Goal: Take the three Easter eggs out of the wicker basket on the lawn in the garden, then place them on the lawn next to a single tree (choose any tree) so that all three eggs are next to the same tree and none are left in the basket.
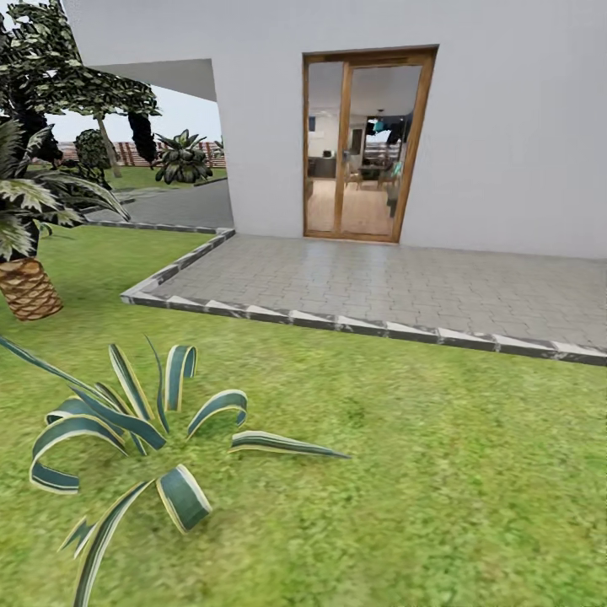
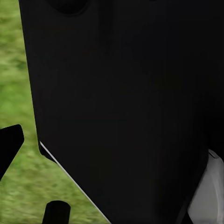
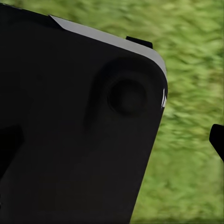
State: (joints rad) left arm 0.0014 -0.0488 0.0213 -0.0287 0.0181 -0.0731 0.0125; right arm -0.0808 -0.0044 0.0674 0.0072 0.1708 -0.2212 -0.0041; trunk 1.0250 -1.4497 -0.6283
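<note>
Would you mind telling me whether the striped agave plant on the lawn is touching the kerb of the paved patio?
Apart. The head view shows a broad band of lawn between the agave and the patio kerb.

Left wrist view: large black robot body panel (image 2: 126, 102) stood close before camera, above lawn (image 2: 16, 93). Black finger tip (image 2: 9, 144) showed beside panel, over lawn; jaw state indeterminate.

Right wrist view: black housing (image 3: 79, 135) close before camera, over lawn. Dark finger tip (image 3: 218, 137) beside housing; jaw state indeterminate.
</note>
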